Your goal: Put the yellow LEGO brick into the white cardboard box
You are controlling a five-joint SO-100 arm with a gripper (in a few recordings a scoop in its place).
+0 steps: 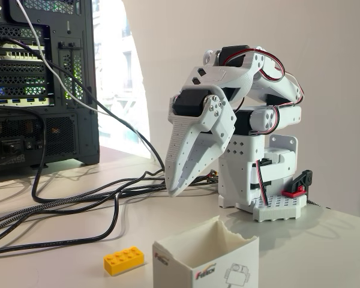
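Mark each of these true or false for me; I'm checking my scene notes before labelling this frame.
1. The small orange-yellow plastic LEGO brick lies on the table, outside the box. True.
2. The white square cardboard box is closed with a lid. False: its top is open, with torn edges.
3. The white end effector holds the brick. False: it hangs above the table, apart from the brick, holding nothing.
4. The brick lies left of the box in the fixed view. True.
5. Black cables run across the table. True.
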